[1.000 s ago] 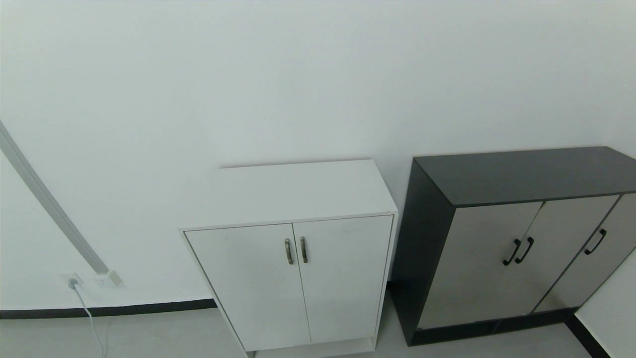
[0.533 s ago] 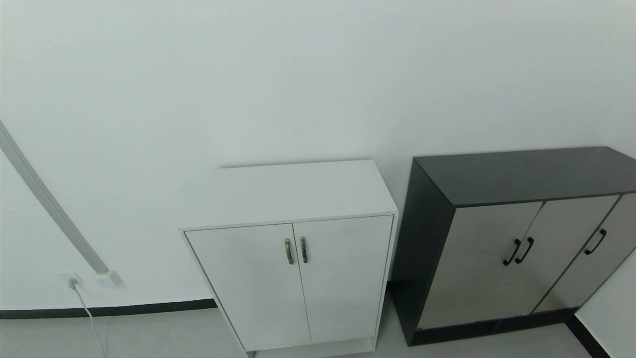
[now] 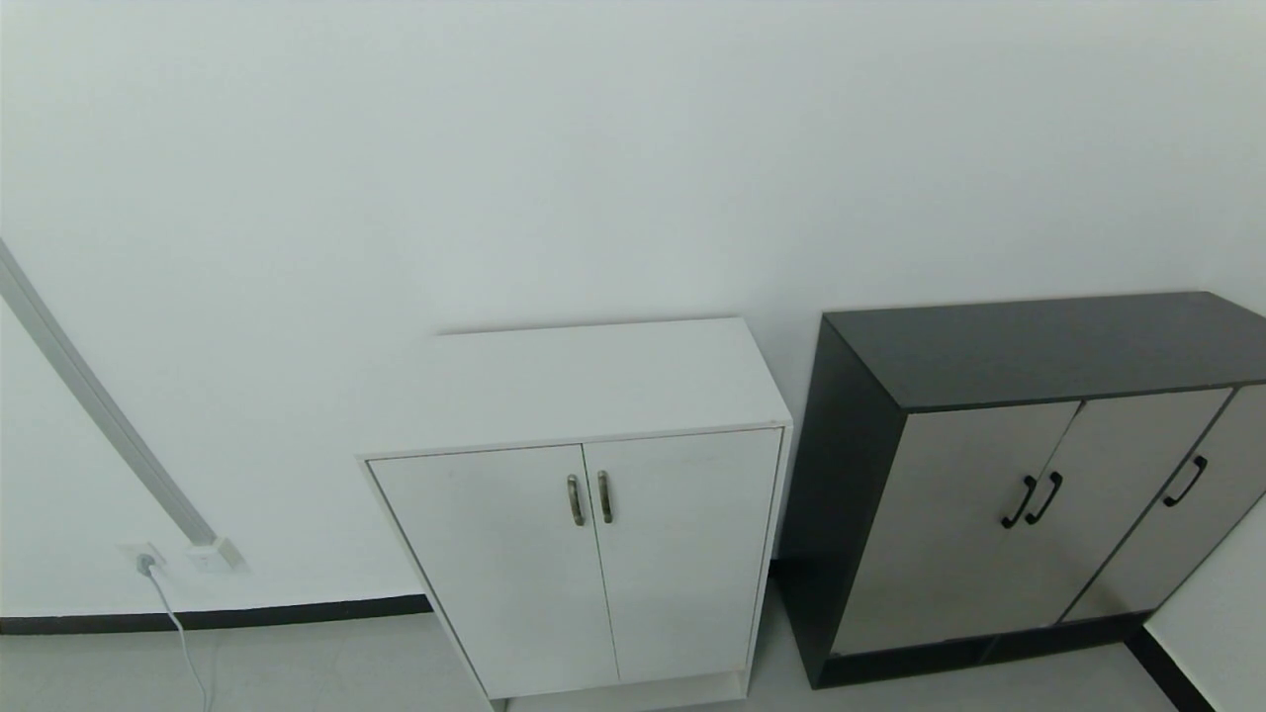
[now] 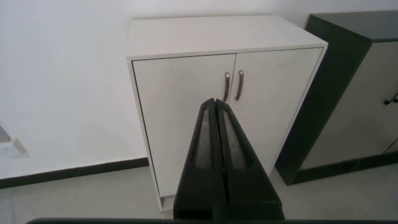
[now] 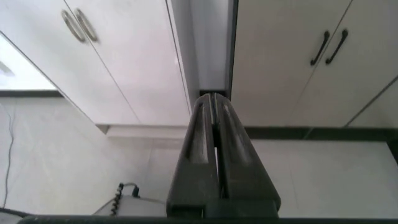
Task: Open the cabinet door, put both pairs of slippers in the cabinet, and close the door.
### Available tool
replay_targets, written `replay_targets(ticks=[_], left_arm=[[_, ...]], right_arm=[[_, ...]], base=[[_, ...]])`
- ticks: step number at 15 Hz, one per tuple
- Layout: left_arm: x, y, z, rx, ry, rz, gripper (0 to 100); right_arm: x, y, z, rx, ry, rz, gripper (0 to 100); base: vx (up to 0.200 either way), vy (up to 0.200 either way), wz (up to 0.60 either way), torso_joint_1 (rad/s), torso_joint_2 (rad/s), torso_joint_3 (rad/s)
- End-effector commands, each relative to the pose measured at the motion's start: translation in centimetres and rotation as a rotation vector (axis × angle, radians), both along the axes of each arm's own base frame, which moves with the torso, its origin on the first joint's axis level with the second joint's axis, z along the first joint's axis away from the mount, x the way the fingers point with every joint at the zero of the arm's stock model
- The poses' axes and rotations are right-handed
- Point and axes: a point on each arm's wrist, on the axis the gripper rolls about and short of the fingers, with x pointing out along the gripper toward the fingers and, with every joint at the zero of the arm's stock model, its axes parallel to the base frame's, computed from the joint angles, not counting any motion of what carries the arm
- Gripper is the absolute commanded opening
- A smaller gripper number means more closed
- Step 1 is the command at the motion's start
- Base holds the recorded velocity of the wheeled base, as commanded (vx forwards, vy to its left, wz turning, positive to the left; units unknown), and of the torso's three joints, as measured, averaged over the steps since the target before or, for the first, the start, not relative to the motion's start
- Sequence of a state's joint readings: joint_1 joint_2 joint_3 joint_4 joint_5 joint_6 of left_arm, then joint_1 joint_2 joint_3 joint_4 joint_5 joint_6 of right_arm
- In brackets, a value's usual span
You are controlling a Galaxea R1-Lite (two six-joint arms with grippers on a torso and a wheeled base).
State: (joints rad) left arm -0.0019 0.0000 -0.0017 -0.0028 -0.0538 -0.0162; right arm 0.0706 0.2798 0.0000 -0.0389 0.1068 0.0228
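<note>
White cabinet [image 3: 593, 564] mid-frame, doors shut, handles [image 3: 574, 499] unblocked in front; dark cabinet [image 3: 989, 494] close on its right; floor [image 3: 326, 663] lower left open except cable [image 3: 183, 638].

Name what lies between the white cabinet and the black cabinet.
Nothing: a narrow bare gap separates the white cabinet from the black cabinet, in the head view.

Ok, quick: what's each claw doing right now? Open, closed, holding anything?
Left claw: closed, holding nothing, pointed at the white two-door cabinet.
Right claw: closed, holding nothing.
</note>
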Motion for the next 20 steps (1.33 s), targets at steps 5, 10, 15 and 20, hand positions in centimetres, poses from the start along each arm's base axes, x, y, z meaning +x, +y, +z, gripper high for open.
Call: replay_targets(ticks=[5,10,15,20], left_arm=[[0.0,0.0,0.0,-0.001,0.000,0.001,0],[0.0,0.0,0.0,0.001,0.000,0.001,0],[0.0,0.0,0.0,0.001,0.000,-0.001,0],[0.0,0.0,0.0,0.001,0.000,-0.001,0]], right_arm=[[-1.3,-0.2,-0.1,0.045,-0.152,-0.058,0],[-1.5,-0.3,-0.1,0.055,-0.167,-0.074,0],[-1.6,-0.2,-0.1,-0.004,-0.151,-0.011,0],[-1.4,-0.3,-0.5,-0.102,-0.152,-0.036,0]], base=[[0.000,0.000,0.00,0.000,0.00,0.000],[0.000,0.000,0.00,0.000,0.00,0.000],[0.000,0.000,0.00,0.000,0.00,0.000],[0.000,0.000,0.00,0.000,0.00,0.000]])
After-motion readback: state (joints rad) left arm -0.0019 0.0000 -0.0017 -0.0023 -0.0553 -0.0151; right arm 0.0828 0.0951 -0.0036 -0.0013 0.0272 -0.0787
